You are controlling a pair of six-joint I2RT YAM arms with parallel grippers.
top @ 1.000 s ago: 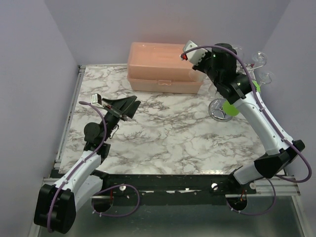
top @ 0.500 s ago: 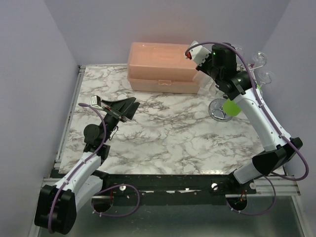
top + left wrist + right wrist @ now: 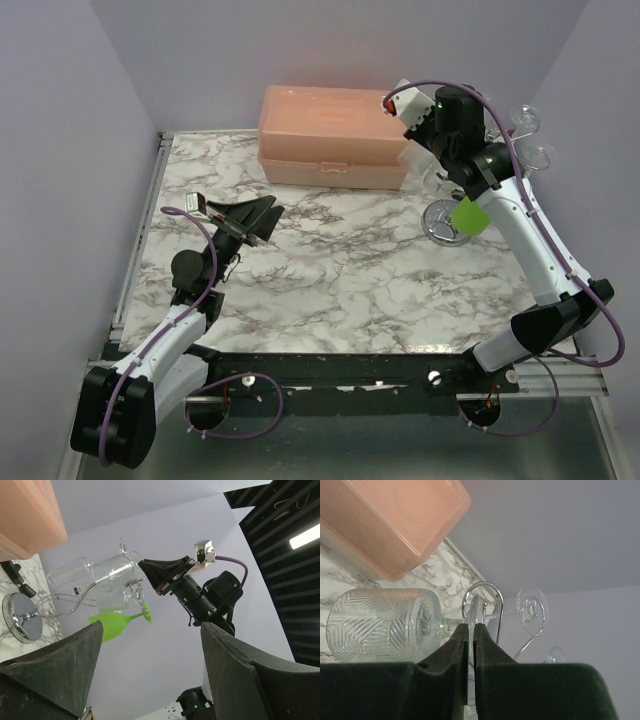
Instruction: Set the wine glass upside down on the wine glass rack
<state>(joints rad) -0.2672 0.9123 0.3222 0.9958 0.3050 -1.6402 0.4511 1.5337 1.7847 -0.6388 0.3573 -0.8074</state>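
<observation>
My right gripper (image 3: 471,626) is shut on the foot of a clear cut-pattern wine glass (image 3: 385,625), which lies sideways with its bowl to the left. The foot sits just under a curled arm of the silver wine glass rack (image 3: 483,586). From above, the right gripper (image 3: 424,140) holds the wine glass (image 3: 416,160) beside the rack's round base (image 3: 441,222). A green glass (image 3: 468,215) hangs from the rack. My left gripper (image 3: 262,215) hovers open over the table's left side, holding nothing. The left wrist view shows the rack (image 3: 22,617) and green glass (image 3: 112,625) from afar.
A peach plastic box (image 3: 330,135) stands at the back of the marble table (image 3: 340,280), close to the left of the rack. Two clear glasses (image 3: 530,135) hang on the rack's far right side. The wall is right behind the rack.
The right arm has carried the glass rightward, closer to the rack's arms. The left arm has barely moved and stays open.
</observation>
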